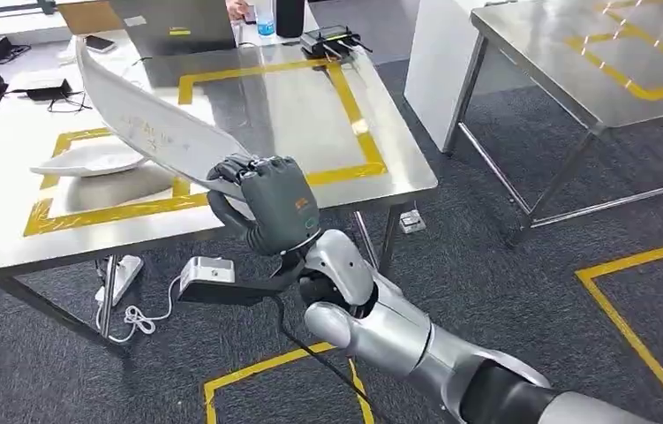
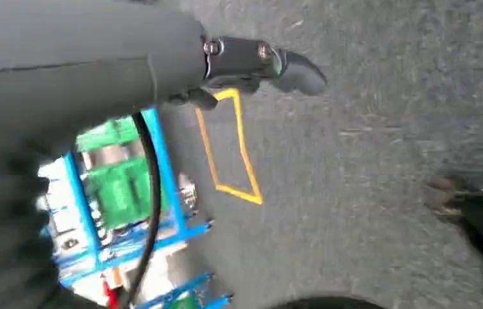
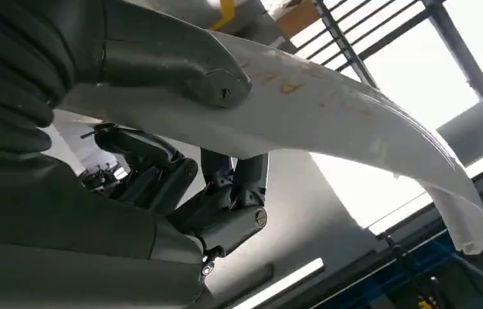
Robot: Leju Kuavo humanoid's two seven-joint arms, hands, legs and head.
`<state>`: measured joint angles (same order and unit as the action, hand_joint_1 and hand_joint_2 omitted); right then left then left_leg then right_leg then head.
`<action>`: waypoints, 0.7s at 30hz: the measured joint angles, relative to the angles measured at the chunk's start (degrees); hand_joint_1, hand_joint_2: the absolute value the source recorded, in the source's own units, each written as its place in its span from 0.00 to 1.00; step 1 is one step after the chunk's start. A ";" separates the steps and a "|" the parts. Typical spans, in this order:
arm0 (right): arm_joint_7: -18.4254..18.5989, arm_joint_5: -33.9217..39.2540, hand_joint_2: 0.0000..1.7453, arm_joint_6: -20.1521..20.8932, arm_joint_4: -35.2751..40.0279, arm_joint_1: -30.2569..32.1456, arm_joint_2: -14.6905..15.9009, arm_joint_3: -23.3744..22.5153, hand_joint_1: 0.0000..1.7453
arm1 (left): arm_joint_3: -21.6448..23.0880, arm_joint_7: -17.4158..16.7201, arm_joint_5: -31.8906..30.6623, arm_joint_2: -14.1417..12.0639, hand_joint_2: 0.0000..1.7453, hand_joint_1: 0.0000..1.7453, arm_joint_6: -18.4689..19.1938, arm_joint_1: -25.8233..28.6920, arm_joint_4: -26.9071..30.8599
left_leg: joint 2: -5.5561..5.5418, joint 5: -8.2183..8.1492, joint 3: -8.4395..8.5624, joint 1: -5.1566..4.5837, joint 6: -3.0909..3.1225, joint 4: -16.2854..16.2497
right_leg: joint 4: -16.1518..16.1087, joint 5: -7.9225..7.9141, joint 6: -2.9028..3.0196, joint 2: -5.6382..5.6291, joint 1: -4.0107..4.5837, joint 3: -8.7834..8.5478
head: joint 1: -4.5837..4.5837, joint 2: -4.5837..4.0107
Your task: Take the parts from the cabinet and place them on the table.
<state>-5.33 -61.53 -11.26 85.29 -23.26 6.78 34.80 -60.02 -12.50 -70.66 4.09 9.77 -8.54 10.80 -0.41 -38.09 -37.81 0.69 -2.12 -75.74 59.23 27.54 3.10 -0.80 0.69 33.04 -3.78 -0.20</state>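
My right hand [image 1: 274,203] grips one end of a long, curved white part [image 1: 146,124], which slants up and to the left over the steel table [image 1: 310,115]. In the right wrist view the thumb [image 3: 181,64] presses on the part's [image 3: 328,109] upper face and the dark fingers [image 3: 226,212] curl beneath it. A second white part [image 1: 89,161] lies on the table inside the left yellow-taped rectangle, under the held one. My left hand [image 2: 258,64] hangs over the carpet with nothing in it.
A laptop [image 1: 173,26], a bottle [image 1: 265,18], a black device [image 1: 332,40] and a phone [image 1: 100,42] sit along the table's far side. Another steel table [image 1: 610,62] stands to the right. A power strip [image 1: 207,269] and cables lie on the floor under the table edge.
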 joint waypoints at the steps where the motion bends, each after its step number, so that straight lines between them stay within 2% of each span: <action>1: 0.00 0.00 1.00 0.00 0.00 0.09 0.02 0.00 1.00 | 0.00 -0.02 -0.02 -0.04 1.00 0.00 0.00 0.21 0.00 | 0.01 -1.55 -1.26 0.00 0.22 0.07 | 0.00 0.70 0.02 -0.20 0.00 -0.81 | 0.00 0.00; 2: 0.00 0.00 1.00 0.00 0.00 0.14 0.00 0.00 1.00 | 0.00 -0.04 -0.02 -0.18 1.00 0.00 0.02 0.34 0.00 | 0.01 -1.46 -2.01 -0.01 0.43 1.84 | 0.00 1.61 0.00 -0.30 0.00 -1.94 | 0.00 0.00; 3: 0.02 -0.02 1.00 0.04 0.00 0.14 0.00 0.00 1.00 | 0.00 -0.07 -0.04 -0.24 1.00 0.00 0.00 0.41 0.00 | 0.01 0.63 -2.04 -0.04 0.68 5.24 | 0.00 2.55 -0.11 -0.33 -0.02 -3.24 | 0.02 0.00; 4: 0.04 -0.04 1.00 0.07 0.00 0.12 0.00 0.00 1.00 | 0.00 -0.15 -0.05 -0.35 1.00 0.00 0.02 0.47 0.00 | 0.04 4.74 -1.88 -0.12 0.98 9.07 | -0.01 3.42 -0.28 -0.32 -0.03 -4.33 | 0.02 0.00; 5: 0.11 -0.09 1.00 0.11 0.00 0.18 0.00 0.00 1.00 | 0.00 -0.15 -0.07 -0.37 1.00 0.00 0.02 0.62 0.00 | 0.07 11.48 -1.88 -0.29 1.23 13.12 | -0.12 4.30 -0.49 -0.27 -0.01 -4.63 | 0.04 0.00; 6: 0.24 -0.15 1.00 0.24 -0.07 0.27 0.00 0.02 1.00 | 0.00 -0.20 -0.04 -0.50 1.00 0.00 0.02 0.83 0.00 | -0.02 15.75 -2.51 -0.65 1.35 15.37 | 0.51 5.11 -0.82 -0.41 0.22 -5.70 | 0.29 0.00; 7: 0.42 -0.20 1.00 0.45 0.00 0.24 -0.02 0.02 1.00 | 0.00 -0.33 -0.09 -0.48 1.00 0.00 0.02 0.70 0.02 | -0.02 14.90 -1.63 -0.65 1.61 14.86 | 0.13 5.78 -1.30 -0.72 0.35 -5.66 | 0.29 0.00; 8: 0.50 -0.17 1.00 0.57 0.07 0.22 -0.02 -0.09 1.00 | 0.00 -0.35 -0.11 -0.48 1.00 0.00 0.00 0.67 0.00 | -0.04 14.81 -1.34 -0.70 1.89 15.04 | -0.17 6.07 -1.62 -0.69 0.26 -6.52 | 0.35 0.00; 9: 0.57 -0.22 1.00 0.57 0.07 0.09 -0.04 -0.28 1.00 | 0.00 -0.35 -0.13 -0.46 1.00 0.00 0.00 0.55 0.00 | 0.06 14.39 -1.01 -0.60 2.32 15.41 | 0.67 5.17 -1.95 -0.67 0.32 -6.41 | 0.11 0.00; 10: 0.61 -0.17 1.00 0.63 0.07 -0.18 -0.02 -0.46 1.00 | 0.00 -0.26 -0.20 -0.39 1.00 0.00 0.02 0.40 0.00 | -0.06 14.26 0.02 -0.26 2.72 15.68 | 1.38 5.18 -2.13 -0.66 0.40 -6.22 | 0.13 0.00; 11: 0.61 -0.04 1.00 0.81 -0.09 -0.20 -0.02 -0.59 1.00 | 0.00 -0.20 -0.24 -0.31 1.00 0.00 0.00 0.41 0.04 | -0.16 13.80 0.79 -0.24 2.98 16.08 | 3.48 4.71 -2.42 -0.24 0.25 -5.30 | -0.09 0.00; 12: 0.61 0.07 1.00 0.92 -0.13 -0.48 -0.02 -0.68 1.00 | 0.00 -0.17 -0.26 -0.35 1.00 0.00 0.00 0.37 0.07 | -0.14 13.38 1.41 -0.16 3.26 16.22 | 6.86 4.60 -2.74 0.02 0.11 -3.17 | -0.20 0.00; 13: 0.61 0.26 1.00 0.98 -0.29 -0.66 -0.02 -0.79 1.00 | 0.00 -0.17 -0.33 -0.37 1.00 0.00 0.00 0.33 0.07 | -0.13 12.89 1.88 -0.14 3.35 16.24 | 10.62 5.43 -3.19 0.07 -0.14 -0.35 | -0.26 0.00; 14: 0.61 0.35 1.00 1.05 -0.54 -0.66 0.00 -0.92 1.00 | 0.00 -0.17 -0.42 -0.37 1.00 0.00 0.00 0.33 0.07 | -0.14 12.18 2.49 -0.14 3.32 16.25 | 14.20 7.52 -3.57 0.11 -0.44 2.79 | -0.33 0.00; 16: 0.46 1.09 1.00 1.51 -1.09 -0.65 0.00 -1.18 1.00 | 0.00 -0.09 -0.42 -0.37 1.00 0.00 0.00 0.43 0.07 | -0.17 10.73 4.06 -0.11 3.19 16.25 | 16.69 11.44 -3.99 0.28 -0.89 6.91 | -0.44 0.00; 17: 0.33 1.73 1.00 1.77 -1.51 -0.66 0.02 -1.38 1.00 | 0.00 0.02 -0.50 -0.37 1.00 0.00 0.00 0.45 0.07 | -0.27 9.84 5.17 -0.07 3.00 16.25 | 15.17 11.34 -4.14 0.38 -1.08 7.68 | -0.44 0.00; 18: 0.22 2.23 1.00 2.10 -1.93 -0.70 0.02 -1.62 1.00 | 0.00 0.09 -0.57 -0.35 1.00 0.00 0.00 0.43 0.07 | -0.37 9.06 6.31 -0.02 2.84 16.25 | 12.20 9.59 -4.27 0.45 -1.22 7.56 | -0.46 0.00; 19: 0.17 2.67 1.00 2.47 -2.54 -0.87 0.02 -1.86 1.00 | 0.00 0.09 -0.63 -0.35 1.00 0.00 0.00 0.40 0.07 | -0.38 8.24 7.45 0.03 2.70 16.25 | 8.25 5.92 -4.21 0.53 -1.35 7.09 | -0.48 0.00; 20: 0.17 2.84 1.00 2.78 -3.37 -1.24 0.04 -2.06 1.00 | 0.00 0.09 -0.77 -0.35 1.00 0.00 0.00 0.40 0.07 | -0.34 7.41 8.17 0.06 2.47 16.30 | 4.06 0.60 -4.19 0.69 -1.44 6.67 | -0.50 0.00; 21: 0.17 3.19 1.00 3.26 -5.21 -1.94 0.11 -2.16 1.00 | 0.00 0.04 -0.92 -0.37 1.00 0.00 0.00 0.24 0.07 | -0.27 6.46 9.15 -0.03 2.13 15.67 | 0.92 -4.38 -4.00 1.01 -1.27 7.22 | -0.27 0.00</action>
<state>-5.16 -58.34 -8.00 80.07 -25.20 6.89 32.63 -60.02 -12.46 -71.58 3.72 9.77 -8.31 10.86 -0.68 -31.63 -28.65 0.66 0.01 -60.07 60.15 23.16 -0.91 0.21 -0.58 40.26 -4.05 -0.20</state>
